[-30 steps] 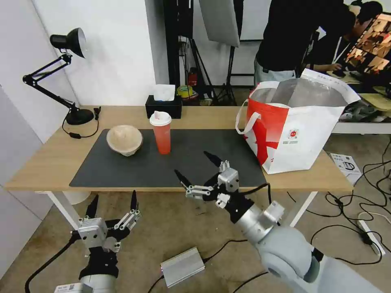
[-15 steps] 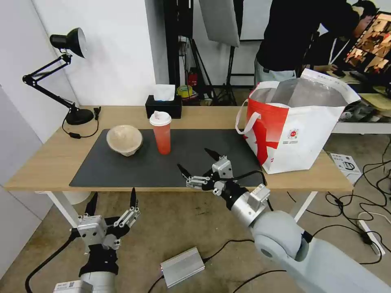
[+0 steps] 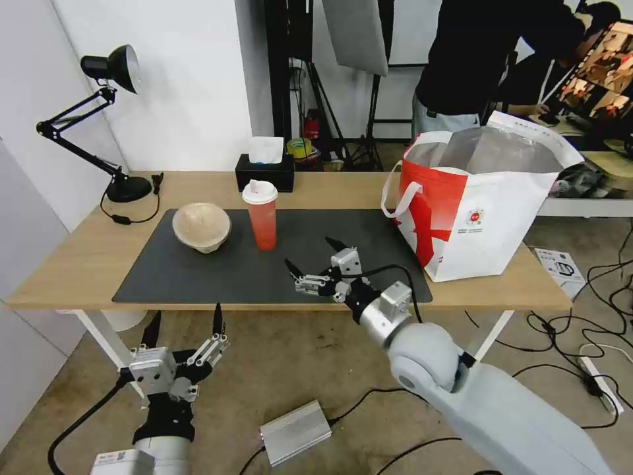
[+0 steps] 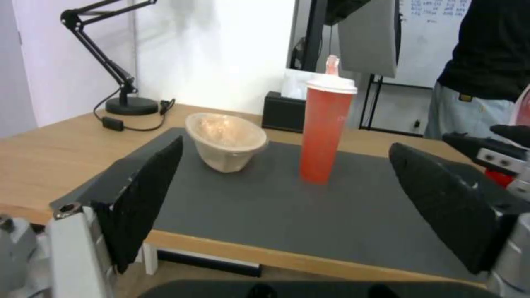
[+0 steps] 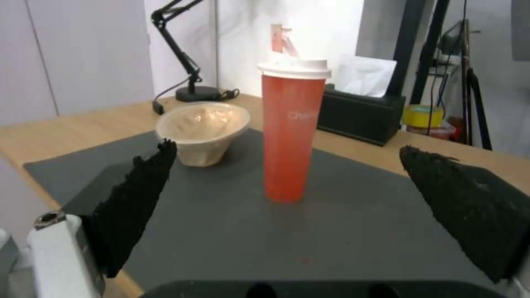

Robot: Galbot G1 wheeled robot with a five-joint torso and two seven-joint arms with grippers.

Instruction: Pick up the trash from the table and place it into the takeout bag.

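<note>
- Now the right claw (image 3: 315, 262), spread wide, hovers over the mat's front edge, aimed at the red cup (image 3: 261, 215) standing upright on the tabletop (image 3: 79, 254)
- Best to grip mid-body, squarely, avoiding the bowl (image 3: 201, 226)
- Left claw (image 3: 184, 330) hangs spread below

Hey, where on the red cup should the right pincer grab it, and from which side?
Grip the red cup around its straight mid-body, below the white lid, coming level from the table's front edge. It stands upright and tall, and the open right pincer already faces it; the bowl sits apart, leaving room.
</note>
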